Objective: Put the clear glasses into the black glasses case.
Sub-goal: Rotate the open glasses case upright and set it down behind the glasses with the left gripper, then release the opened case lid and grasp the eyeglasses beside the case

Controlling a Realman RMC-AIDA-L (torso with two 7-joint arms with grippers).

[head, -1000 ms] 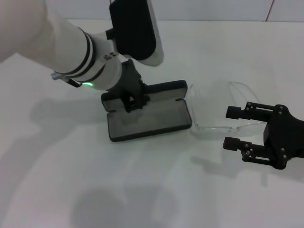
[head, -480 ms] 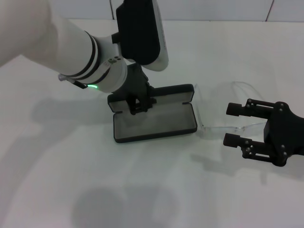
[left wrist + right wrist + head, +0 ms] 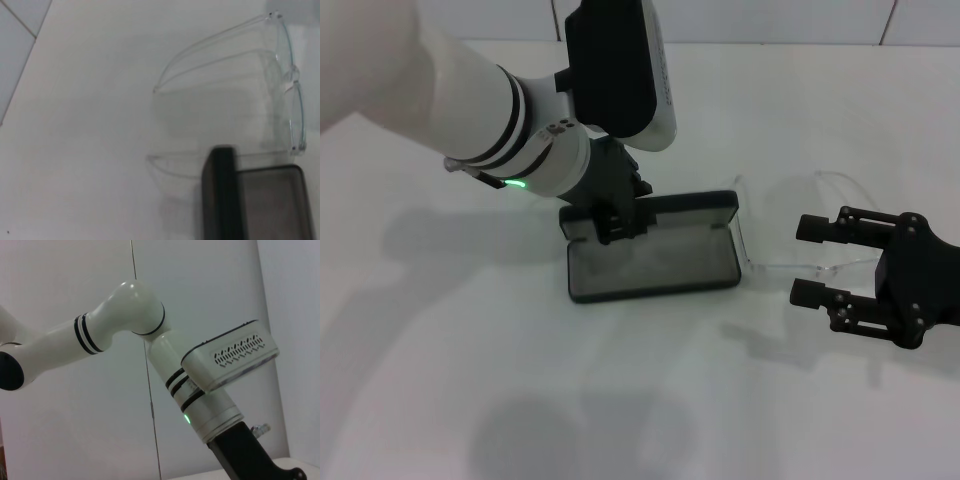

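Clear glasses lie untouched; left hand pinches the black glasses case, right hand spread.

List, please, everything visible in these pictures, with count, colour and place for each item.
black glasses case: one, black with grey lining, lid open, mid-table.
clear glasses: one pair, colourless, on the table beside the case's right end, arms unfolded.
table: one, white, underneath everything.
left gripper: one, black on a white arm, at the case's rear left edge by the lid.
right gripper: one, black, fingers open, raised beside the glasses on the side away from the case.
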